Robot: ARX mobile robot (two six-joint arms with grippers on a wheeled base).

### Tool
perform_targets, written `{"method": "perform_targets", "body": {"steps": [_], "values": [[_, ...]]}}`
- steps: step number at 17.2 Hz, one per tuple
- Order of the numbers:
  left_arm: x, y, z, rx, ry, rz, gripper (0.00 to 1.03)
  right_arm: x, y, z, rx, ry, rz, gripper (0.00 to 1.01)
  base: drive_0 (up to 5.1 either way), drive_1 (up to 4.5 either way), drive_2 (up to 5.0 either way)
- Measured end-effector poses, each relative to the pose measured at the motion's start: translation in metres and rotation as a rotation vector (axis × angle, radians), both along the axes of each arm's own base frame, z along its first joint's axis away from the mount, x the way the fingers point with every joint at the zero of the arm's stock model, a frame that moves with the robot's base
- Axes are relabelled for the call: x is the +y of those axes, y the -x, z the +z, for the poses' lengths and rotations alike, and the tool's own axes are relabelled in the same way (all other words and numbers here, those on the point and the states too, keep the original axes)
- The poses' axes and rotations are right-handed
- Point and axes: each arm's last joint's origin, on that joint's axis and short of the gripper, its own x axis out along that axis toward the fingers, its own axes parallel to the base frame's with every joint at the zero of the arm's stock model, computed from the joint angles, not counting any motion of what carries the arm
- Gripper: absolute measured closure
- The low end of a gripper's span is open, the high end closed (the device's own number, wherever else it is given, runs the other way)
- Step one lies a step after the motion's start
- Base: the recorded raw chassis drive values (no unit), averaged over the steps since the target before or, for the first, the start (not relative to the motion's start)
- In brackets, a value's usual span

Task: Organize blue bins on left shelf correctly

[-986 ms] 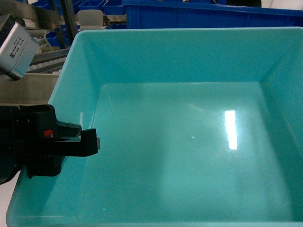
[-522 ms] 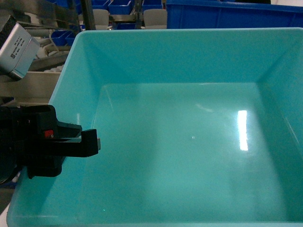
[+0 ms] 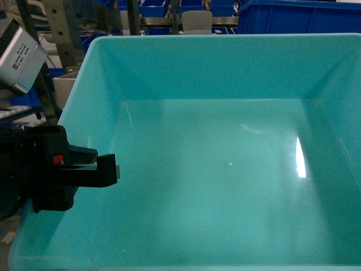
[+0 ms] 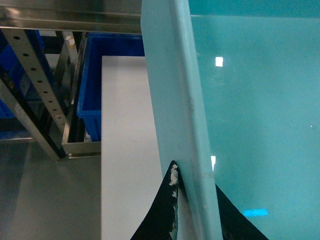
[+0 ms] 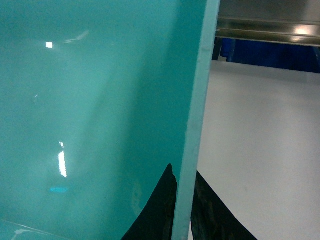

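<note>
We are in a warehouse or factory storeroom. Behind the pale bin (image 3: 225, 169) that fills our head view, steel racks (image 3: 59, 51) with perforated posts stand in rows, and dark blue bins (image 3: 299, 17) sit on their tiers and further back. Our left wrist view shows the same: a shiny steel rack with hole-punched uprights (image 4: 37, 85) and a flat beam, a blue bin (image 4: 107, 85) sitting in its bay, and a plain grey floor (image 4: 45, 200). Our right wrist view shows another steel beam (image 5: 270, 30) over more blue.
</note>
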Motion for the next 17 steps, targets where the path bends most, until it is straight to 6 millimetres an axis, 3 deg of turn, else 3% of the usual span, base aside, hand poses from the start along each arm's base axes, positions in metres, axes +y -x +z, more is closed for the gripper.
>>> {"method": "perform_targets", "body": {"steps": [17], "values": [[0.0, -0.0001, 0.0002, -0.002, 0.0, 0.0, 0.98, 0.0, 0.0001, -0.0002, 0.0, 0.0, 0.0, 0.94, -5.0, 2.46, 2.5]]}}
